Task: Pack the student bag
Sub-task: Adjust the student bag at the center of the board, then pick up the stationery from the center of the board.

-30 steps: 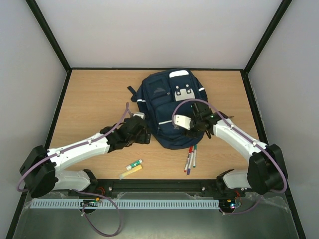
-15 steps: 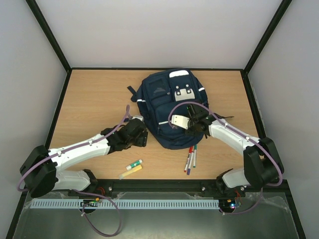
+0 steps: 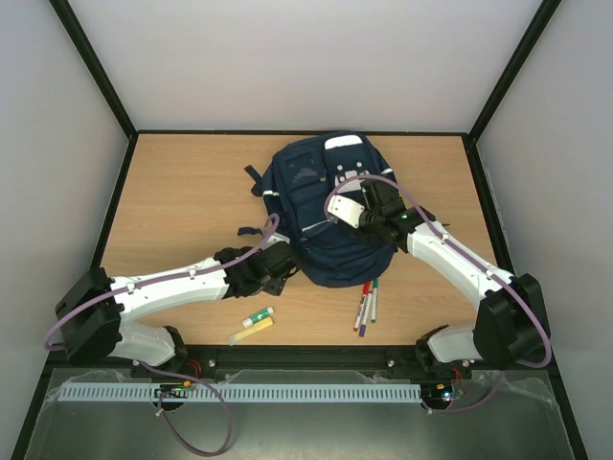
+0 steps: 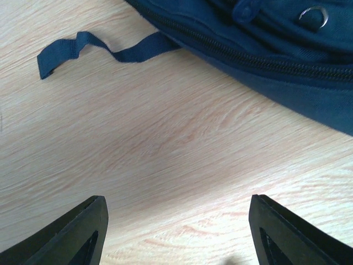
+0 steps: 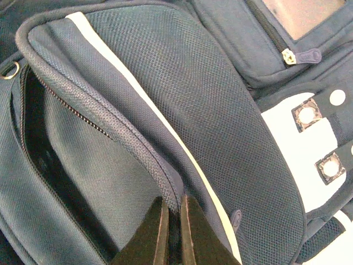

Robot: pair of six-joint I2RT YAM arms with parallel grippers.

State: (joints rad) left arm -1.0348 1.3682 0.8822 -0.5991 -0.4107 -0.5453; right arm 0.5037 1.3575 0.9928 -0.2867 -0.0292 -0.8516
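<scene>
Two arms come in from the near edge in the top view, toward a large navy-blue fabric backpack (image 3: 321,192) with white stripes that lies flat on the light wooden desk (image 3: 182,192), mid-desk and toward the far side. The left fingers (image 3: 287,272) sit low at the backpack's near-left corner, just beside the fabric. The right fingers (image 3: 372,222) are over its right front. How far either pair is open cannot be told from here. A cluster of thin coloured marker pens (image 3: 367,305) lies just beside the backpack's near end, and a short yellow-and-white stick (image 3: 253,324) lies further left, apart from it.

The left wrist view shows more: the left fingers are spread wide and hold nothing, with bare desk between them. The backpack's zipped edge crosses the upper right, clear of both tips, and a loose dark-blue webbing strap (image 4: 83,47) trails from it over the wood.

The right wrist view shows the right fingers almost together, pinching the corded rim of an unzipped pocket (image 5: 41,138). The pocket gapes, but its inside is dark and no contents can be made out. To the right is a grey-white patch (image 5: 300,149) with metal snaps.
</scene>
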